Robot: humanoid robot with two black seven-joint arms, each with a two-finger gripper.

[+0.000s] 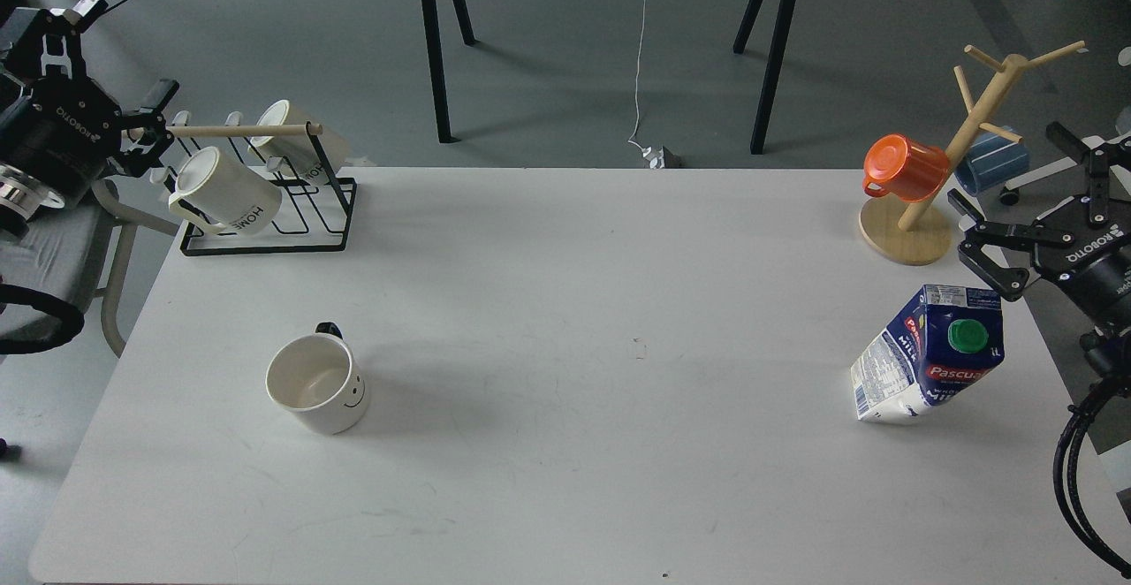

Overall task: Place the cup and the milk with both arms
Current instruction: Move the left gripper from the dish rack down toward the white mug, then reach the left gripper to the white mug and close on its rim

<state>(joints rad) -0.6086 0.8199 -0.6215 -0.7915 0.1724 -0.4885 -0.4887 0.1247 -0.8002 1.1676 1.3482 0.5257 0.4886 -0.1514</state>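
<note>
The cup [316,385], a white mug with a small black smiley face and a dark handle at its back, stands upright on the white table [574,302] at the front left. The milk [932,353], a blue and white carton with a green cap and a red "Pascual" label, stands at the right. My left gripper [124,53] is open and empty off the table's left side, beside the mug rack, far from the cup. My right gripper [1007,183] is open and empty just behind and right of the milk, not touching it.
A black wire rack [265,231] with a wooden bar holds two cream "HOME" mugs [225,192] at the back left. A wooden mug tree [928,214] with an orange plastic cup [903,167] stands at the back right, close to my right gripper.
</note>
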